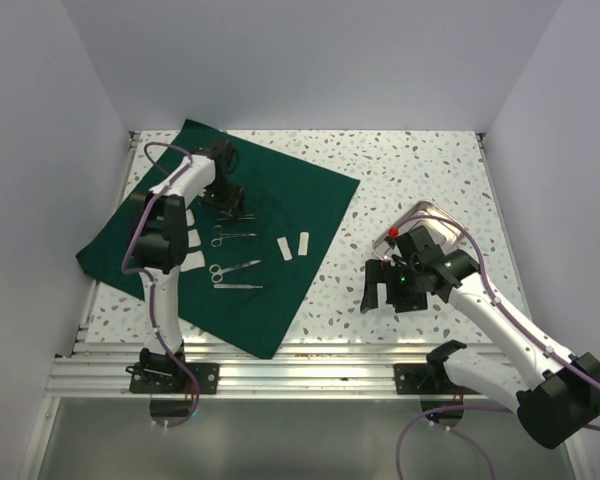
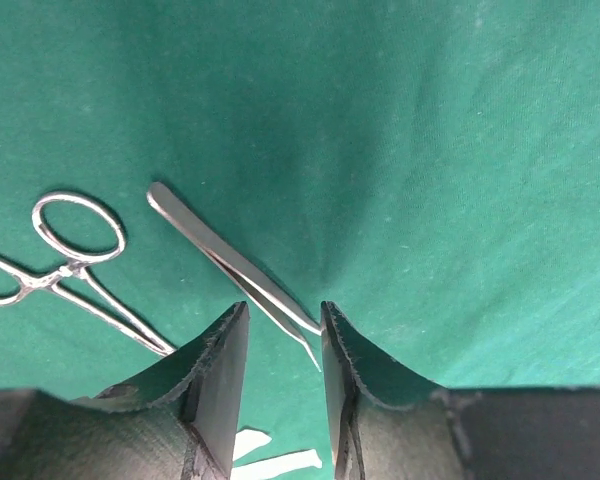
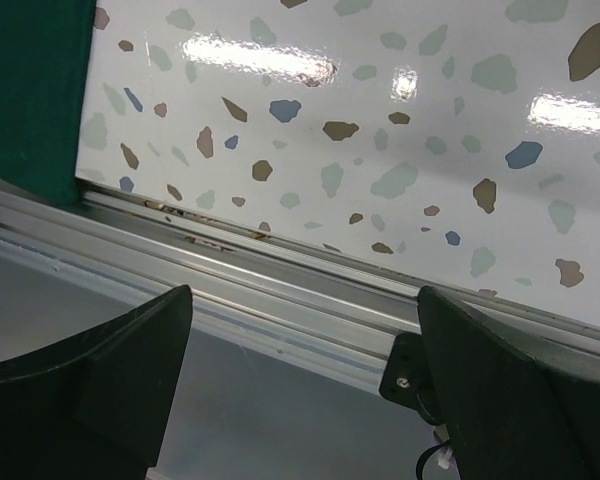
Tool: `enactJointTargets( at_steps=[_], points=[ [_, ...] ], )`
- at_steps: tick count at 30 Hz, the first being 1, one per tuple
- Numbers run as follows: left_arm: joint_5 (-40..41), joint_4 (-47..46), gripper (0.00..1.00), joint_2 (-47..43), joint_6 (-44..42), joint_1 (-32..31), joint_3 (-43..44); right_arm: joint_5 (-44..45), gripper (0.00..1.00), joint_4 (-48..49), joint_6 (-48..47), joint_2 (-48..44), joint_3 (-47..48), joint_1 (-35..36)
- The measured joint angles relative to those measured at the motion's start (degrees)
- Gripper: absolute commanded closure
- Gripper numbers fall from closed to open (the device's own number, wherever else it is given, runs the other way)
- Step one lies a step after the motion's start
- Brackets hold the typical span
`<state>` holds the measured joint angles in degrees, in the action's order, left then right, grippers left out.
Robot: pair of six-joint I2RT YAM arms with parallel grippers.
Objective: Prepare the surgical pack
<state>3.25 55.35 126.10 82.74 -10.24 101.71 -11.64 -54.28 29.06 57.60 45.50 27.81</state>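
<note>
The surgical pack's dark green cloth [image 1: 280,200] lies spread flat on the left half of the table. Steel tweezers [image 2: 215,250] lie on it, and my left gripper [image 2: 285,310] stands low over their pointed end. Its jaws are partly apart; the tweezer tips sit in the gap, one tip touching the right finger [image 2: 345,370]. In the top view the left gripper [image 1: 228,200] is at the cloth's back left. A ring-handled clamp [image 2: 77,225] lies beside it. My right gripper [image 1: 383,297] hangs wide open and holding nothing near the front edge; the right wrist view also shows the right gripper [image 3: 305,295] wide open.
More steel instruments [image 1: 235,267] and white strips [image 1: 294,245] lie on the cloth. A shiny steel tray [image 1: 430,222] stands behind the right arm, a small red thing [image 1: 392,232] at its rim. The aluminium rail [image 3: 280,290] runs below the right gripper.
</note>
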Motion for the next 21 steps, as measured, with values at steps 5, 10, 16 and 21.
enactJointTargets(
  at_steps=[5,10,16,21],
  points=[
    [0.0,1.3,0.62,1.4,0.2,0.0,1.9,0.1,0.01,0.3,-0.2,0.2,0.0,0.0],
    [-0.1,2.6,0.62,1.6,0.2,0.0,1.9,0.1,0.01,0.7,-0.2,0.4,0.0,0.0],
    [-0.1,3.1,0.62,2.6,0.2,0.0,2.7,0.2,0.01,1.2,-0.3,0.6,0.0,0.0],
    [-0.3,3.3,0.65,3.4,0.2,0.1,3.3,0.2,0.01,1.2,-0.2,0.6,0.0,0.0]
  ],
)
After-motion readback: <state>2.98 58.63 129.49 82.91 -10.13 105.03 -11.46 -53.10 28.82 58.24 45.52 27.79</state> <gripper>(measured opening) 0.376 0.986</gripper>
